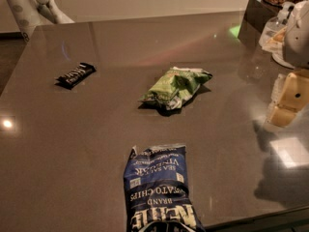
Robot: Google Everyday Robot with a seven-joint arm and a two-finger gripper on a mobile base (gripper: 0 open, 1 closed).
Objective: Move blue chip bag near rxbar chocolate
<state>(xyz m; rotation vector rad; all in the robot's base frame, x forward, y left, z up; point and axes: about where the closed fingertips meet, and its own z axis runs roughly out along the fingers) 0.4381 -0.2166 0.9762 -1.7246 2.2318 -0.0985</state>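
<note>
The blue chip bag (157, 190) lies flat at the front edge of the brown table (72, 153), its white lettering upside down to me. The rxbar chocolate (76, 75), a small black wrapper, lies at the far left of the table, well apart from the bag. My gripper (286, 103), white with beige parts, hangs over the right side of the table, up and to the right of the blue bag and touching nothing. It holds nothing that I can see.
A light green chip bag (176, 87) lies mid-table between the bar and my gripper. A dark box (256, 13) with jars stands at the back right. A white jointed shape (29, 4) stands off the table's far left corner.
</note>
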